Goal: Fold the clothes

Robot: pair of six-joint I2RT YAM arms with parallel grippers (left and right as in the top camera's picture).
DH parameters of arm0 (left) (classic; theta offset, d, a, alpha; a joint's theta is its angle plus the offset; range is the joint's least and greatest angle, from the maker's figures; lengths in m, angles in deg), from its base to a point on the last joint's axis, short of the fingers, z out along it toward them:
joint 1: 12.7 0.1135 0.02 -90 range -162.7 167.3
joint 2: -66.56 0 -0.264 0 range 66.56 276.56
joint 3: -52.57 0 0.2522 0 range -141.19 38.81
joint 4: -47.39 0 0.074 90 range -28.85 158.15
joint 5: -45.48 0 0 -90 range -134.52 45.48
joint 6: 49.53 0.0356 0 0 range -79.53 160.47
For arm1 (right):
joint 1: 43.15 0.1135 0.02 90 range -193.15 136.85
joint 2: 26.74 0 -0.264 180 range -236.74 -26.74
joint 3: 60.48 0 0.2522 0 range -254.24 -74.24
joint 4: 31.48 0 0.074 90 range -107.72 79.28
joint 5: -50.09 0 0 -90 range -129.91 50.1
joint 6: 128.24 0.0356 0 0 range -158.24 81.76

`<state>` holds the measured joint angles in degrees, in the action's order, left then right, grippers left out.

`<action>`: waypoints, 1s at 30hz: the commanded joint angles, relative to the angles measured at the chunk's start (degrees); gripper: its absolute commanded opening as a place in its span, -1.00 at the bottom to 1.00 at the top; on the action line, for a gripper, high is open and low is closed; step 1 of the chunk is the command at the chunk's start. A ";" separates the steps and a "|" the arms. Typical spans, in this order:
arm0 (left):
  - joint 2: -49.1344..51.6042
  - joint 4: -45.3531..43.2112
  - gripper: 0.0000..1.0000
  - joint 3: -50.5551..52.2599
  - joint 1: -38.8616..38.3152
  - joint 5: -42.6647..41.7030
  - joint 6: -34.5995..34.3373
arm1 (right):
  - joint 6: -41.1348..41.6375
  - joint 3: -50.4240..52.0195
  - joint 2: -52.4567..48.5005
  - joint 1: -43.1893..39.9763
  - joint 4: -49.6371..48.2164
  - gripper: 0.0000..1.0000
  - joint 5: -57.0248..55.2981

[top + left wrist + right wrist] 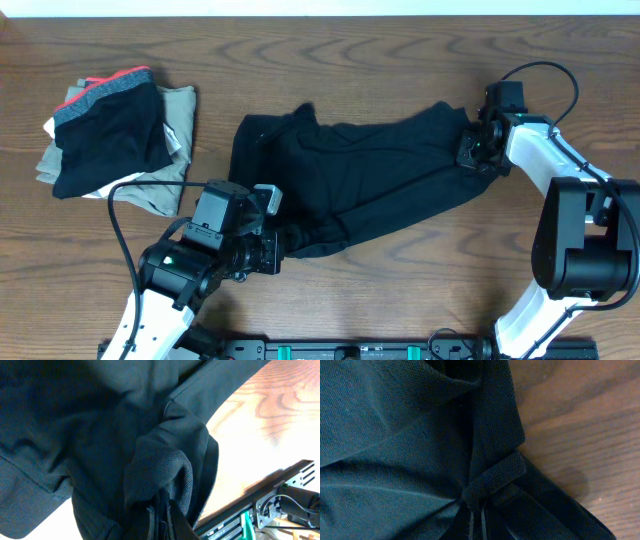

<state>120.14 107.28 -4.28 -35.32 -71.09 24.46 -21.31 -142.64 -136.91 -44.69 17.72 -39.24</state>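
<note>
Overhead view: a long black soft-fabric garment (350, 190) lies wrinkled on the brown wooden table (400, 60). It spans from one pincer to the other.
Left pincer (161, 507): clenched on a thick bunch of the garment's edge. The cloth humps just above the tips and hangs on both sides of them.
Right pincer (477, 512): clenched on a narrow hem strip at the opposite end. Bare wood is just to the right of the tips.
Task thing: most of the garment is between the 2 pincers, on the far side of the left one.
Other items: a folded black piece with grey band and red-orange trim (105, 130) sits on folded khaki pieces (178, 110). They are close to the left pincer, on its outer far side.
Step, prob.: both ends are gripped, ready for lift or carry-over.
Risk 1: the right grip looks thin, only a hem. A quick pull could make it slip out.
Risk 2: the left bunch is prob. several layers. One layer may drop, and then the fold comes crooked.
Risk 3: the middle is wrinkled. Folding w/o tension would lock the creases in.
Risk 4: a wide swing toward the pile could drag it.
</note>
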 commanded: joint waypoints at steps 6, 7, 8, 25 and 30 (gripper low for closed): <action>-0.35 -3.30 -0.88 -0.13 0.02 0.50 1.40 | 0.20 -0.20 11.04 0.24 4.17 -0.97 -3.93; -0.76 -4.57 -0.88 -0.28 0.02 0.52 2.34 | 0.20 -0.20 12.92 0.11 4.98 -0.97 -4.46; -1.25 -5.73 -0.88 -0.57 0.04 0.55 3.19 | 0.22 -0.20 15.34 -0.11 6.14 -0.98 -4.76; -5.95 -8.22 -0.88 -24.65 0.37 9.38 4.28 | -2.36 -3.26 55.43 -8.96 18.73 -0.98 -6.95; -6.71 -6.64 -0.88 -31.85 0.35 9.73 7.08 | -4.39 -9.20 60.87 -10.36 20.57 -0.98 -8.52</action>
<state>114.59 100.40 -32.30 -35.25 -62.48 28.98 -23.72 -148.19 -78.16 -54.17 37.87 -45.07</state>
